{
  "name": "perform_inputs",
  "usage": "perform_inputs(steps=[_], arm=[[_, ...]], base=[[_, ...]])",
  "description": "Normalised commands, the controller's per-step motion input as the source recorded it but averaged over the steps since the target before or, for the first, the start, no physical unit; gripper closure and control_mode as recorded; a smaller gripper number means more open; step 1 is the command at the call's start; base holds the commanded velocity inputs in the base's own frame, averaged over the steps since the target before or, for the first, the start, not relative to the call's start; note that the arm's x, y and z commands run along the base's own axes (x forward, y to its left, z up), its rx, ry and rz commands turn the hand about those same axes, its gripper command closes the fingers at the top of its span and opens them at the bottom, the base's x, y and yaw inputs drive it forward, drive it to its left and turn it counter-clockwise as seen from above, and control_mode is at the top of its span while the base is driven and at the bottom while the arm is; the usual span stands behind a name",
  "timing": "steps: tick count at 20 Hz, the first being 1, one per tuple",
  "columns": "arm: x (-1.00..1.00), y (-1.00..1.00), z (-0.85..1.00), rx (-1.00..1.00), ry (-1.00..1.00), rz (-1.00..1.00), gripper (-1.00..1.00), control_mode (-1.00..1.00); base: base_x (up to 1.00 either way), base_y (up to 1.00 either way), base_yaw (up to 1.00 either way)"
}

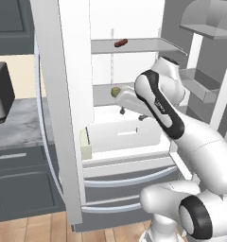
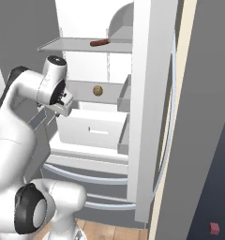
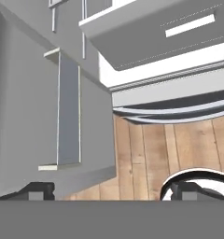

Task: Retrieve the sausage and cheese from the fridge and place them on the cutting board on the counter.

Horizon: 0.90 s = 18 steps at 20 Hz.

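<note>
Inside the open grey French-door fridge [image 1: 63, 118], the reddish-brown elongated sausage [image 1: 120, 43] lies on the upper shelf and the pale yellow-tan cheese lump [image 1: 115, 91] one shelf below. The gripper [image 3: 111, 190] hangs empty before the fridge's white drawer, jaws spread wide.

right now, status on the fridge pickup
Gripper open, holding nothing, in front of fridge. Sausage on upper shelf, cheese on the shelf below. Both untouched, nothing blocking them.
</note>
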Motion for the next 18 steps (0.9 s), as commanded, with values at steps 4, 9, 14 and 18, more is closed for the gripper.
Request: perform_inputs(steps=[4,9,14,18], arm=[[0.44,-0.56,-0.09,-0.09,-0.03,0.00,-1.00,-1.00],[0.56,-0.28,-0.16,-0.21,-0.17,-0.06,-1.00,-1.00],[0.60,-0.14,-0.01,-0.07,-0.02,0.00,-1.00,-1.00],[0.72,-0.21,0.00,0.00,0.00,0.04,-1.00,-1.00]], base=[[0.00,0.00,0.00],[0.00,0.00,0.00],[0.00,0.00,0.00],[0.00,0.00,0.00]])
